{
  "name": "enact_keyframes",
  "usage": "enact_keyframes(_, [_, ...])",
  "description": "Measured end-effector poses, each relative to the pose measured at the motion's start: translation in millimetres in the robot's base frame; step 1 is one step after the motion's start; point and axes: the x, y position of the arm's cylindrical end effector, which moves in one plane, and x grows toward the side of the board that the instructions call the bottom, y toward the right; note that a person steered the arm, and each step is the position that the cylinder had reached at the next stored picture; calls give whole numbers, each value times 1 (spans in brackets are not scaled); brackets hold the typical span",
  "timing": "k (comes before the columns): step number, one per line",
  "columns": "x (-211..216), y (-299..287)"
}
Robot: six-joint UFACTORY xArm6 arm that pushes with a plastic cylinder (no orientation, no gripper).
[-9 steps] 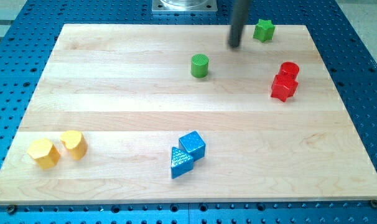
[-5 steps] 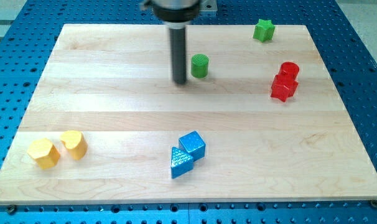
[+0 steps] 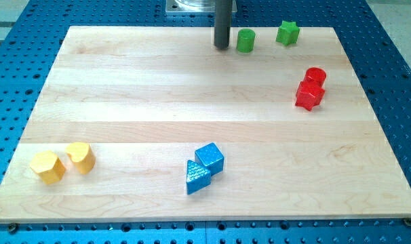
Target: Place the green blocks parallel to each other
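Observation:
A green cylinder [image 3: 245,41] stands near the view's top edge of the wooden board [image 3: 124,95]. A green star-shaped block [image 3: 287,32] sits to its right, a small gap apart, at almost the same height in the view. My tip [image 3: 222,46] is just left of the green cylinder, close to it; I cannot tell if it touches.
A red cylinder [image 3: 316,75] and a red block [image 3: 309,95] touch at the view's right. A blue cube [image 3: 210,158] and a blue triangular block [image 3: 197,176] touch at bottom centre. Two yellow blocks [image 3: 47,167] [image 3: 79,156] lie at bottom left.
The green cylinder has moved up and to the right, from mid-board to beside the green star. My tip went from the star's left, down to the cylinder's left, then up with it.

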Motion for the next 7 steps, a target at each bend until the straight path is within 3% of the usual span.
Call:
enact_keyframes(2, [6,43])
enact_keyframes(4, [-40,50])
enact_keyframes(7, [-41,155])
